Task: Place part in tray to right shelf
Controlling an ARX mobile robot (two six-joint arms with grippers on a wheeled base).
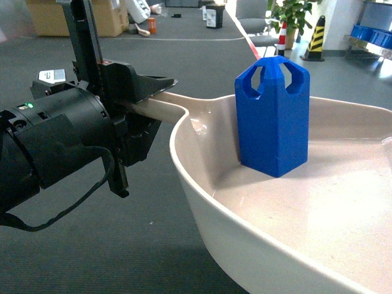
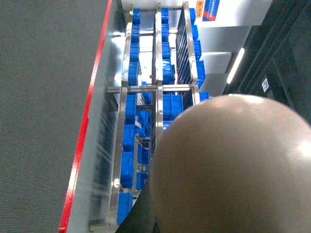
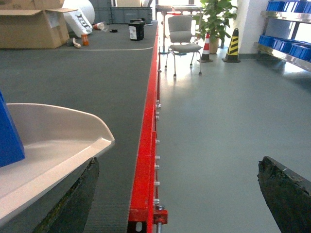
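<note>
Your left gripper (image 1: pixel 153 92) has its jaws clenched on the long handle of the tray (image 1: pixel 202 184), which it holds up off the dark grey conveyor belt. In the head view the cream scoop fills the lower right, with its curved rim close to the camera. The part (image 1: pixel 272 116) stands upright inside the tray on the flat bottom, near the back wall where the handle joins, its notched peak pointing up.

From your left wrist camera you mostly see the rounded underside of the tray (image 2: pixel 228 165) at close range. Beyond it stands a steel shelf (image 2: pixel 156 87) loaded with blue crates (image 2: pixel 130 141), and a red rail runs along the edge of the grey conveyor belt.

Your right gripper (image 3: pixel 175 194) has its jaws released and spread wide: one dark finger (image 3: pixel 73 199) sits under the flat front lip of the tray (image 3: pixel 58 145), and the other finger (image 3: pixel 286 191) is well apart at the lower right. They hold nothing. A slice of the part (image 3: pixel 8 136) shows at the left edge of that view. Ahead, a red strip (image 3: pixel 148 121) divides the dark conveyor belt from the pale floor, with an office chair (image 3: pixel 182 36), a potted plant (image 3: pixel 216 17) and a striped cone (image 3: pixel 233 43) in the distance.
</note>
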